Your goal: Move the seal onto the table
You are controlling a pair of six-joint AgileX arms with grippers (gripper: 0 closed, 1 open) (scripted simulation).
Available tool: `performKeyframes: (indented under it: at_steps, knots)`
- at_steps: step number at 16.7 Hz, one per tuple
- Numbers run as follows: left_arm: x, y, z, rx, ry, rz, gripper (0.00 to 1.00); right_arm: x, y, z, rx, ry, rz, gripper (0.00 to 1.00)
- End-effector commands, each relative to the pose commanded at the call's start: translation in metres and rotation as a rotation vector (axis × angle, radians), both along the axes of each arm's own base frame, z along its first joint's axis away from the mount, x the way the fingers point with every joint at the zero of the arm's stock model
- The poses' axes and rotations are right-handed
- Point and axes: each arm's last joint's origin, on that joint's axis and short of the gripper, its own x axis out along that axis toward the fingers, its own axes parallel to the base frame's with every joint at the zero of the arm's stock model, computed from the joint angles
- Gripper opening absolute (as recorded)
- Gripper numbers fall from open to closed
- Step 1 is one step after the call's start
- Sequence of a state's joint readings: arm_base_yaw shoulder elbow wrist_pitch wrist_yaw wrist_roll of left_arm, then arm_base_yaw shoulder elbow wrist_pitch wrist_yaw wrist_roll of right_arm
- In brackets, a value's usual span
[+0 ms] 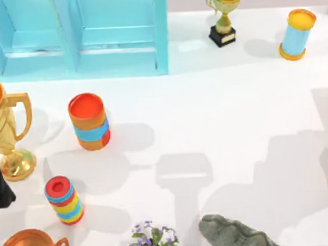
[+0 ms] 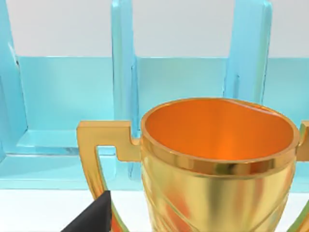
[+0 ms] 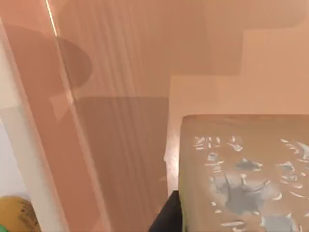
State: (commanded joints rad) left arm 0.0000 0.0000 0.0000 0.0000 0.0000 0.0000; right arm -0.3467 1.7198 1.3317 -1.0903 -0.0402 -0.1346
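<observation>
Showing the seal (image 3: 241, 174) touching the right gripper (image 3: 166, 220), against brown wooden panelling (image 3: 120, 96); not revealing whether gripped. Finding the left gripper (image 2: 91, 217) hanging beside the gold trophy (image 2: 217, 164) at the table's (image 1: 218, 110) left; grip not telling either.

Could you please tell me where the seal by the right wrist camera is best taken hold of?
Probably across the seal, on two flat opposite faces, coming from the open side, away from the wooden wall: its flat faces suit parallel fingers. The right gripper is beside it; the left gripper rests by the gold trophy.
</observation>
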Motion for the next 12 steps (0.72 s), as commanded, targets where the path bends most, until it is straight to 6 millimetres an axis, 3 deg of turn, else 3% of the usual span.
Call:
performKeyframes:
  at_steps: [3, 7, 12]
  knots:
    - [0.0, 0.0, 0.0, 0.0, 0.0, 0.0, 1.0, -0.004, 0.048, 0.033, 0.012, 0.032, 0.042, 0.0]
    - [0.0, 0.0, 0.0, 0.0, 0.0, 0.0, 1.0, -0.029, 0.1, 0.064, -0.009, 0.073, 0.163, 0.0]
    - [0.0, 0.0, 0.0, 0.0, 0.0, 0.0, 1.0, -0.037, 0.11, 0.068, -0.019, 0.097, 0.199, 0.0]
